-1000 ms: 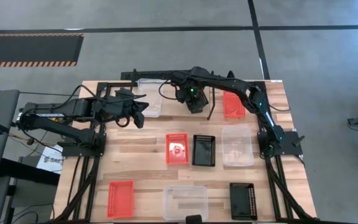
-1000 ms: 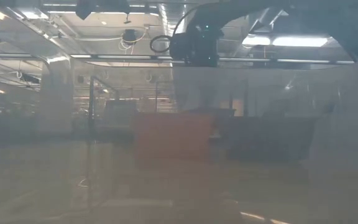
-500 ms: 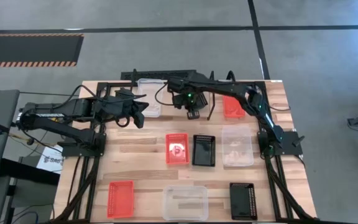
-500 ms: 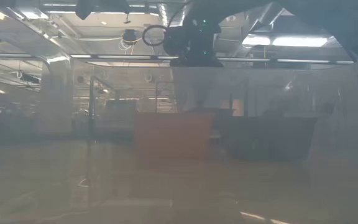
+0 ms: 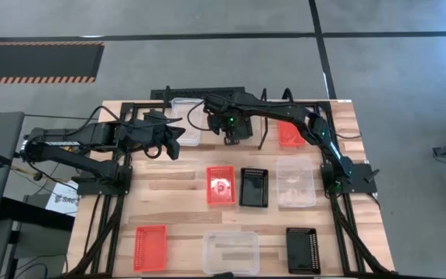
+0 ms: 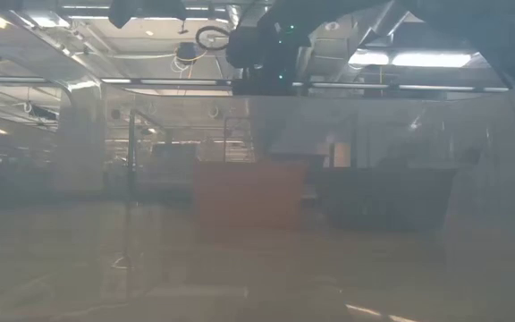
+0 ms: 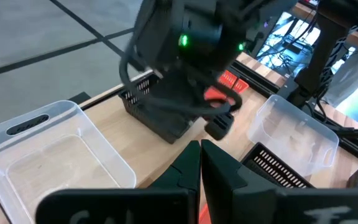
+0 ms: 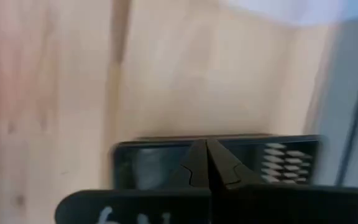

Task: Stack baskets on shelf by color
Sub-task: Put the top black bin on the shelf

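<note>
While pinched shut, right end effector (image 8: 207, 163) clamps black basket's (image 8: 284, 163) wall.

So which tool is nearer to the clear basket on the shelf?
The right tool. It sits just beside the clear basket, over the shelf's middle. The left tool is further away on the basket's other side, higher up.

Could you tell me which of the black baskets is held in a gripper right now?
The black basket at the shelf, clamped in the right gripper; the other two black baskets lie untouched on the table.
</note>
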Tool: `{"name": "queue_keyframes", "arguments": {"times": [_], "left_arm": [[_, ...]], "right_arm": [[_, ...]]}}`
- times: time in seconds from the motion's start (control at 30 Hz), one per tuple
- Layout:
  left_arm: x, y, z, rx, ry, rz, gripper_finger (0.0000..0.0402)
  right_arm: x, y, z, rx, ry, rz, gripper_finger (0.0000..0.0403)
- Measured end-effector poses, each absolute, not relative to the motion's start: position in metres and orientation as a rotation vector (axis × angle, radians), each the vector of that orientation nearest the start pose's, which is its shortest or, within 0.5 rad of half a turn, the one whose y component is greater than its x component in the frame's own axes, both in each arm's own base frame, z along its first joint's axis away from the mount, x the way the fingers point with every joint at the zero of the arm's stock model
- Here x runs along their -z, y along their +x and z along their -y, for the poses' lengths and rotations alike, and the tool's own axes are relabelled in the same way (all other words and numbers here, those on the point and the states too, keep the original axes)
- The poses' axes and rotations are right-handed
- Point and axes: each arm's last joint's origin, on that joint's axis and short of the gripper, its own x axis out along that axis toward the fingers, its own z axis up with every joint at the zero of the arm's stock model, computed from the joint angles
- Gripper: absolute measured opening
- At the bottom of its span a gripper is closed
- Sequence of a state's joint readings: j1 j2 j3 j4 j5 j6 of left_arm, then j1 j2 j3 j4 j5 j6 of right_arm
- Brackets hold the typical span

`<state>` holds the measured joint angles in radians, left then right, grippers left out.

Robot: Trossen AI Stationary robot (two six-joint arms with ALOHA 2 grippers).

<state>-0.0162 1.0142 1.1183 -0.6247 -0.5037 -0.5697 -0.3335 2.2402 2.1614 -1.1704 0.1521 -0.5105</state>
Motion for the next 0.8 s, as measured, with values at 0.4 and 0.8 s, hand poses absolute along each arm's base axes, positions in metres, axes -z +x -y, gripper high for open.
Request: {"name": "queue_keyframes", "arguments": {"times": [0.4, 0.8], "left_arm": [[-0.367, 0.199, -0.011, -0.604, -0.412, -0.355, 0.0000], [-0.367, 0.199, -0.011, -0.605, -0.415, -0.353, 0.0000]], "right_arm": [[-0.279, 0.429, 0.195, 0.071, -0.255, -1.187, 0.0000], [-0.278, 0.427, 0.201, -0.061, -0.147, -1.094, 0.0000]]}}
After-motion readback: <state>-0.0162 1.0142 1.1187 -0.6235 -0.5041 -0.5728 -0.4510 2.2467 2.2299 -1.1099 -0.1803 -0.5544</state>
